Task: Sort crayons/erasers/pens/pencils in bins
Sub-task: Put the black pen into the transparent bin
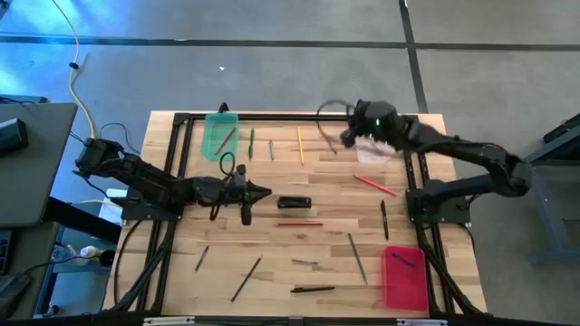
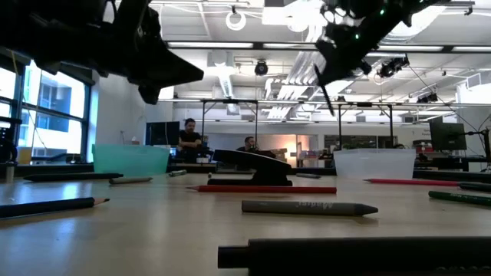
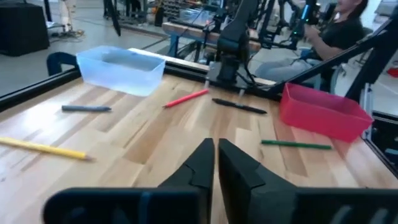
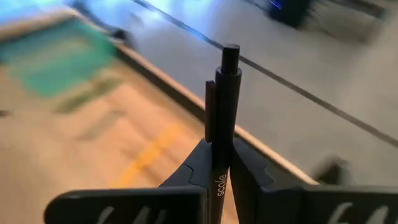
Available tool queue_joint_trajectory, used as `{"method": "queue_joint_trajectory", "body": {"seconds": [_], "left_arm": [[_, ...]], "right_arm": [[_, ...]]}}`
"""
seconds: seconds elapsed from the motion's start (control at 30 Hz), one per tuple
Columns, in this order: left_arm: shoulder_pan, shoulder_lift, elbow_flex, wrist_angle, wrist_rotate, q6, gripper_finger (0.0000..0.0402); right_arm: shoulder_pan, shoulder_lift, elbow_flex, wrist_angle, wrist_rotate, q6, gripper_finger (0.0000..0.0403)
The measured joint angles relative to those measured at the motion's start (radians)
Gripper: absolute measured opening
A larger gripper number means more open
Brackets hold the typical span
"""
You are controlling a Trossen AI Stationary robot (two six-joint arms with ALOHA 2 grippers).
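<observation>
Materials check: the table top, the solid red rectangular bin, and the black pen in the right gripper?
Table top: looks like light wood, smooth finish; plank seams and grain show. Solid red rectangular bin: likely plastic, opaque with thin moulded walls and a slight sheen. Black pen, clamped by the right gripper: probably matte plastic, with a clip and printed lettering; metal can't be ruled out.

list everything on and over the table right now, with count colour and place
green bin: one, translucent green, far left corner, a stick inside
clear bin: one, clear, far right, partly under the right arm
red bin: one, solid red, near right corner, a dark stick inside
pencils: several, red, yellow, green, scattered over the wood
pens: several dark sticks, mostly along the near edge, such as
black block: one, mid-table
people: two, in the room behind, low view
left gripper: shut, empty, mid-table
right gripper: shut on a black pen, raised by the clear bin
</observation>
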Motion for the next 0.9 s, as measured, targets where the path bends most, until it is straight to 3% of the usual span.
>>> {"method": "queue_joint_trajectory", "body": {"seconds": [0.13,0.3,0.53,0.9], "left_arm": [[0.007,0.000,-0.015,0.068,0.000,0.020,0.0005],[0.006,0.000,-0.018,0.083,0.032,0.039,0.0001],[-0.007,0.000,-0.018,0.082,0.089,0.022,0.0000],[-0.012,0.000,-0.018,0.069,0.109,0.057,0.0000]], "right_arm": [[-0.162,0.075,0.045,-0.090,-0.044,-0.041,0.0016],[-0.274,0.182,0.051,-0.139,-0.098,-0.082,0.0016],[-0.310,0.312,0.051,-0.281,-0.094,-0.061,0.0016],[-0.352,0.427,0.051,-0.326,-0.099,-0.023,0.0016]]}}
